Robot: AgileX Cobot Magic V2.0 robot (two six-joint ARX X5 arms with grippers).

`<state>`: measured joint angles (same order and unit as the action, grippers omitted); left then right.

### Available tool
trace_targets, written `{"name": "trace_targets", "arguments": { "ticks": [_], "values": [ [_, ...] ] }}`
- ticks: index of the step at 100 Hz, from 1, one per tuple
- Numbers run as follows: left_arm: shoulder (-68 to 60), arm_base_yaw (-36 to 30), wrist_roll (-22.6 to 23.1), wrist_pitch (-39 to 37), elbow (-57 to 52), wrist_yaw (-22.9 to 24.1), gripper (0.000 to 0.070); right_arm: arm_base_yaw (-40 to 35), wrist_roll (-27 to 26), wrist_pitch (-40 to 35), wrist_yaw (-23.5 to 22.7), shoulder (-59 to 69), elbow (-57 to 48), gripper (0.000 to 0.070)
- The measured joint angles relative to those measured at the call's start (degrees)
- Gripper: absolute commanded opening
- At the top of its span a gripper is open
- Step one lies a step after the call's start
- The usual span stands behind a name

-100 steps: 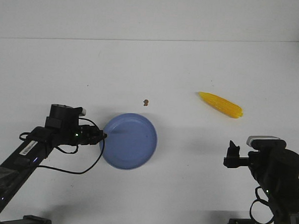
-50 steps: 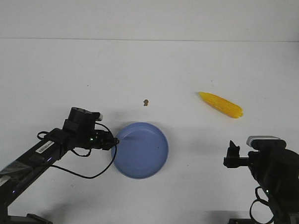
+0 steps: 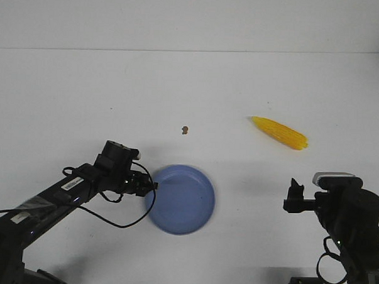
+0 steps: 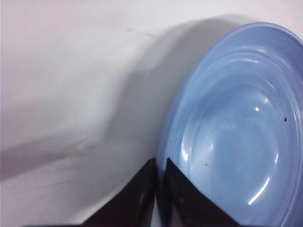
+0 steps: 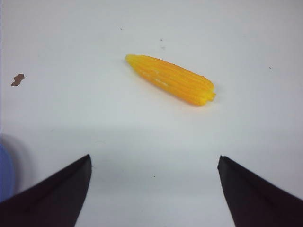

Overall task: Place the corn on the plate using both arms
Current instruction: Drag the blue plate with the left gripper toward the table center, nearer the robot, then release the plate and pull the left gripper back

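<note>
left claw (image 4: 155, 189) pinched on the plate (image 3: 187, 205) rim; right claw (image 5: 154, 189) spread wide, holding nothing, corn (image 3: 280, 133) on the table (image 3: 242, 81) well apart.

No legible text, brand, number or sign anywhere. Only candidate: white sticker w/ dark print on the left arm (image 3: 67, 184) in front view, plus a second pale label lower on same arm; both too small and blurred to read. Wrist views carry no lettering at all.
</note>
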<state>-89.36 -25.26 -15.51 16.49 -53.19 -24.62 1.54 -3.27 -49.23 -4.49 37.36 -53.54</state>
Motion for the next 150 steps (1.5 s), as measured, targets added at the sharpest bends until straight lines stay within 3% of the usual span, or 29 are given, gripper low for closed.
{"name": "trace_targets", "arguments": {
  "ticks": [24,32,42,48,88,114,125,142,150],
  "values": [
    [0.0,-1.11,0.85,-0.04,0.0,0.09,0.0038,0.0,0.0,0.0,0.0,0.0,0.0,0.0563],
    [0.0,-1.11,0.96,-0.26,0.0,0.09,0.0196,0.0,0.0,0.0,0.0,0.0,0.0,0.0563],
    [0.0,-1.11,0.96,-0.7,0.0,0.09,0.048,0.0,0.0,0.0,0.0,0.0,0.0,0.0563],
    [0.0,-1.11,0.98,-0.7,0.0,0.07,0.0543,0.0,0.0,0.0,0.0,0.0,0.0,0.0563],
    [0.52,0.0,1.81,-2.05,-0.17,-0.26,0.0546,0.0,0.0,0.0,0.0,0.0,0.0,0.0563],
    [10.25,4.11,7.32,-0.63,-0.63,1.01,0.0545,0.0,0.0,0.0,0.0,0.0,0.0,0.0563],
    [15.72,5.42,11.02,1.38,-0.79,7.5,0.0545,0.0,0.0,-0.02,0.0,0.0,0.0,0.0563],
    [23.54,6.56,16.68,5.2,-0.79,22.4,0.0545,0.0,0.0,0.0,0.0,0.0,0.0,0.0563],
    [26.51,7.52,17.77,6.75,-0.79,26.03,0.0545,0.0,0.0,0.0,0.0,0.0,0.0,0.0563]
  ]
}}
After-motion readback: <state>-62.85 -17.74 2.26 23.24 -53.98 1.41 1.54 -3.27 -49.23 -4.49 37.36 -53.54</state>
